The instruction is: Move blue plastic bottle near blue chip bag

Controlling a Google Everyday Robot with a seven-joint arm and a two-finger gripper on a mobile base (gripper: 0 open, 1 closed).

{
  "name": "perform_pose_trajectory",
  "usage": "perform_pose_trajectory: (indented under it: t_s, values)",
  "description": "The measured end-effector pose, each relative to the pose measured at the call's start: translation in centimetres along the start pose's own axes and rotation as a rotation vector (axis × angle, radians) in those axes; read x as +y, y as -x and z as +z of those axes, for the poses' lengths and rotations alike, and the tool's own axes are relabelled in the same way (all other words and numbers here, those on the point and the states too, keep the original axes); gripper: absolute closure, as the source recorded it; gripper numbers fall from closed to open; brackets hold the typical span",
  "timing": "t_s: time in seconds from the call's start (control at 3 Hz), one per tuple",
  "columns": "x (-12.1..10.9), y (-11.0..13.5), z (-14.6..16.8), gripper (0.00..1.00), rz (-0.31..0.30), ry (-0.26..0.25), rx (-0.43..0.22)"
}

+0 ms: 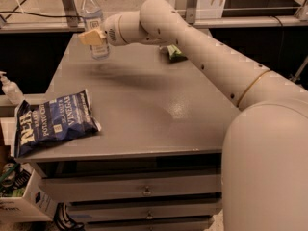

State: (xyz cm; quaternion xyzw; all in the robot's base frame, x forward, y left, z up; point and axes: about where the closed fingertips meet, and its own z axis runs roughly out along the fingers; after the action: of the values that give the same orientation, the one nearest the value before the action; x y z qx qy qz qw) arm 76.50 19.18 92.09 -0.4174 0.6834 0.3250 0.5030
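The blue plastic bottle [93,18], clear with a white cap and a pale label, is upright at the far left of the grey table [159,105]. My gripper [94,37] is shut on the bottle's lower half and holds it a little above the tabletop, over its own shadow. The blue chip bag [54,124], dark blue with white "vinegar" lettering, lies flat at the table's front left corner and hangs slightly over the edge. It is well in front of the bottle.
A small green snack bag [175,55] lies at the back of the table, partly behind my arm. A white pump bottle [10,88] stands on a ledge left of the table. A cardboard box [17,198] sits on the floor at lower left. Drawers [144,191] run under the tabletop.
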Motion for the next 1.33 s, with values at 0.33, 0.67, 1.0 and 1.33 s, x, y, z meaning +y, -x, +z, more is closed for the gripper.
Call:
perform_pose_trajectory:
  t_s: [0.33,0.67,1.0,1.33]
  values:
    - [4.0,-0.7,-8.0,1.0,0.017,0.097,0.011]
    - [4.0,-0.7,-8.0,1.0,0.017,0.097,0.011]
    - [3.5,-0.7,-8.0,1.0,0.033,0.107,-0.004]
    - [3.7,-1.2,-9.4,1.0,0.059,0.123,-0.026]
